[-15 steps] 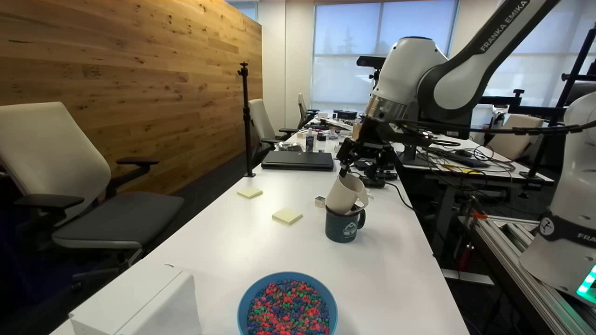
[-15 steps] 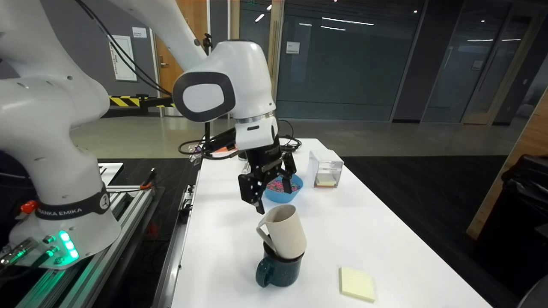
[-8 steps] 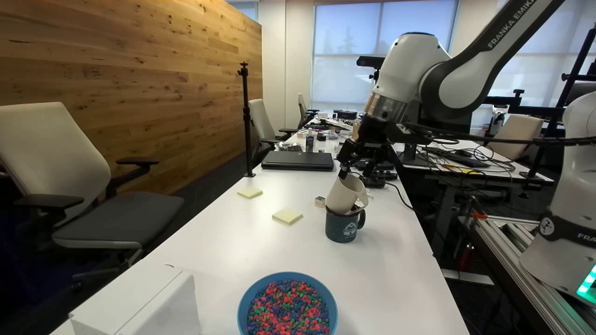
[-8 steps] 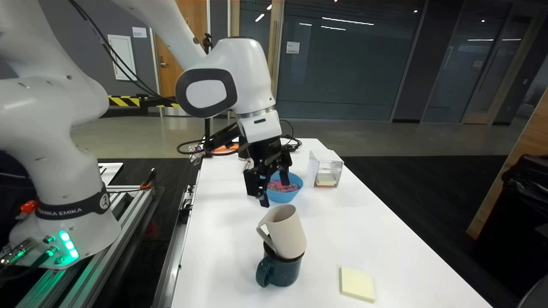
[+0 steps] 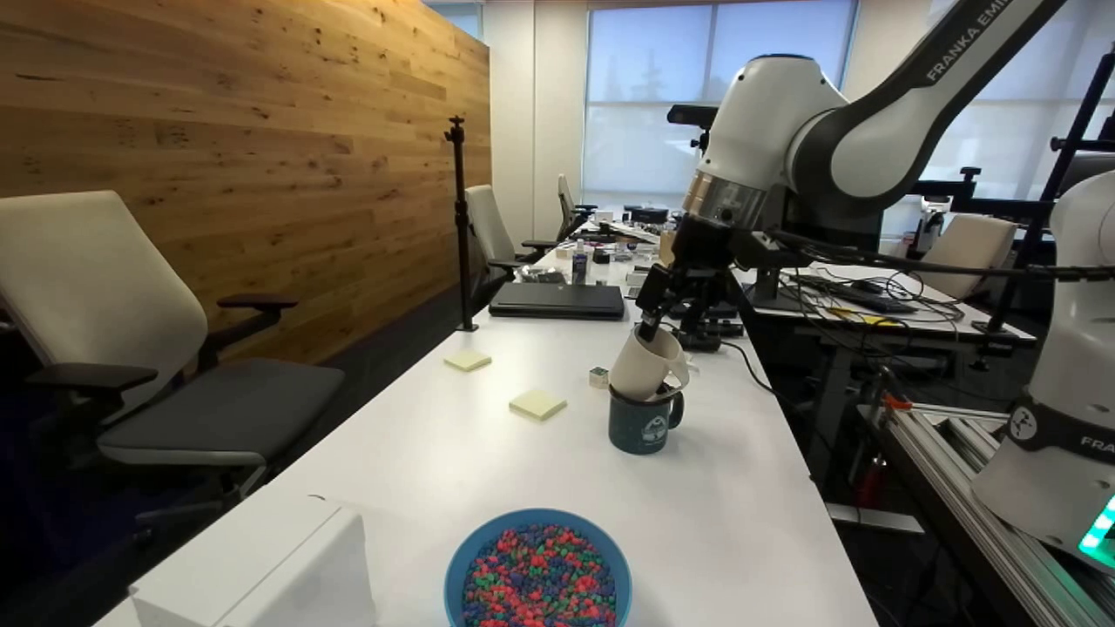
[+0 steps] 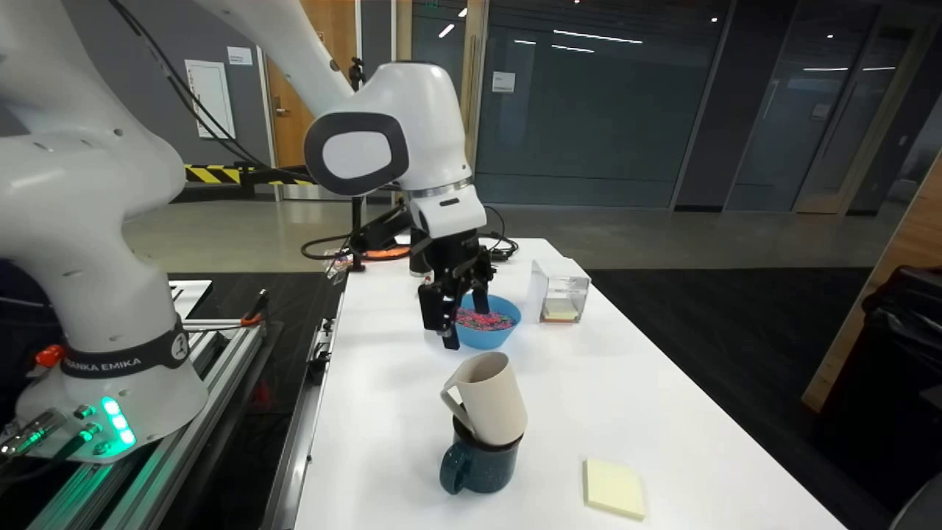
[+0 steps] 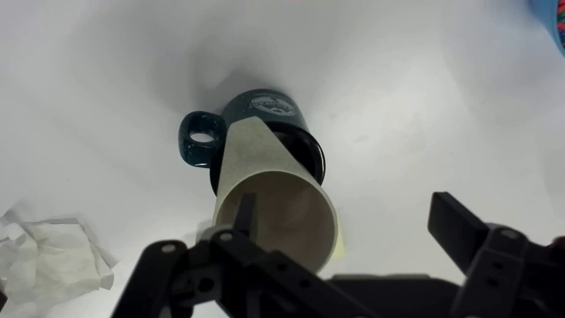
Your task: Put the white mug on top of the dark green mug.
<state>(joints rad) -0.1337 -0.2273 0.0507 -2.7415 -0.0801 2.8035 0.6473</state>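
Black jointed fingers, spread wide, cream-white cylindrical ceramic mug apart below, tilted, lower end inside glossy dark green mug, this upright, nearer the robot-side edge of the white bench, round blue bowl of colourful bits midway between long edges.

Could not see the base of the white mug, sunk inside the dark green mug. In the wrist view, found part of the white mug's mouth covered by the gripper and the blue bowl cut off at the top right corner. Could not read the tiny emblem lettering.
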